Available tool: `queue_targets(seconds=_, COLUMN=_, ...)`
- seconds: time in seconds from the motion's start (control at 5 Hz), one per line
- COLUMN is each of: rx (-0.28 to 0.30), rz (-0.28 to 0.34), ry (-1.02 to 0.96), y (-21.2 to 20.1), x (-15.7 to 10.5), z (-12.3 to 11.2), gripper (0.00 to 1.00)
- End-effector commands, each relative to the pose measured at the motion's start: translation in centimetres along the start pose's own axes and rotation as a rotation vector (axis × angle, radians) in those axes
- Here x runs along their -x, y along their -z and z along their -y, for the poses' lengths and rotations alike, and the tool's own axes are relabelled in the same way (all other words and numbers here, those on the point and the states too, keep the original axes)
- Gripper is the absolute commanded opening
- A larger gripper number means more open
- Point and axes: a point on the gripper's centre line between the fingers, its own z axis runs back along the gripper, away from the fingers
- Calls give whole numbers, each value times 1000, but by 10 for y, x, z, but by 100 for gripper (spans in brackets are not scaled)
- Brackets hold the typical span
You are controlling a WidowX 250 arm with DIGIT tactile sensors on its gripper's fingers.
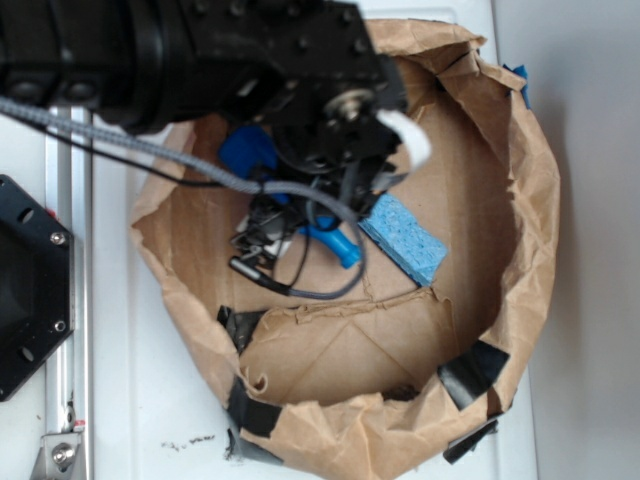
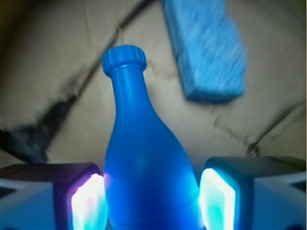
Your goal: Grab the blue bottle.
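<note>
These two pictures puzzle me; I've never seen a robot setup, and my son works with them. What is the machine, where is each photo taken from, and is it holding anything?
The black machine is a robot arm ending in a gripper, a two-fingered claw. One picture looks down from outside onto a brown paper bin. The other comes from a camera on the arm's wrist, looking out between the glowing fingers. In the bin lie a blue bottle and a light blue sponge. The bottle's wide body sits between the fingers, which flank it closely; whether they already squeeze it is unclear.
</note>
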Motion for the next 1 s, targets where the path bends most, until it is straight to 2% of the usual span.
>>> queue_targets(seconds=0.0, rx=37, rz=166, ry=-127, y=-93, x=-34, z=-2, gripper=0)
queue_targets(seconds=0.2, rx=31, rz=274, ry=-186, y=-94, x=-46, z=7, gripper=0)
queue_targets(seconds=0.4, rx=8, rz=357, ry=-241, y=-91, x=-51, z=11, gripper=0)
queue_targets(seconds=0.6, rx=-44, rz=384, ry=-280, y=-91, x=-50, z=14, gripper=0)
queue_targets(seconds=0.8, rx=-47, rz=358, ry=-288, y=-92, x=-49, z=17, gripper=0)
